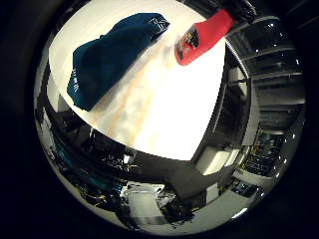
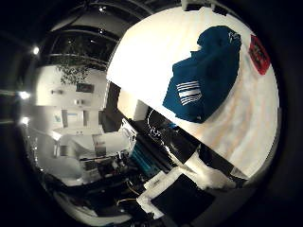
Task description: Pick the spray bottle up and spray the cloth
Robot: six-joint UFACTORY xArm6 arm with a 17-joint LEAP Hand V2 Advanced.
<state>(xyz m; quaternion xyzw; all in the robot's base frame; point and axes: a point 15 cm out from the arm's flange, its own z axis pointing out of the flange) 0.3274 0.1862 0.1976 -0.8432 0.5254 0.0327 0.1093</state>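
From the little-finger side of the palm, a white table [image 1: 169, 109] is filling the upper middle of the view, faintly streaked with tan; a dark blue cloth [image 1: 107, 57] is lying crumpled on it, one end reaching close to the table's edge, the other pointing toward the red spray bottle [image 1: 202, 37]; the bottle is standing upright on the table, near the cloth but apart from it, with a strip of bare table showing between them; its narrower end is at the top, where dark parts are crowding in; a broad stretch of bare table is lying open beside both things, running out to a curved edge, beyond which a cluttered room with shelves and equipment is dropping away.

From the thumb side, the same table is showing as a pale slab with a long straight edge; the cloth, with white stripes on one fold, is sitting close to that edge; the bottle is showing only as a red patch beyond the cloth; bare table is spreading open on the far side of the cloth; past the edge, dark gear and a bright room are showing.

No part of the robot hand is showing in either view, so whether it is wide or narrow I cannot tell; it is holding neither thing.
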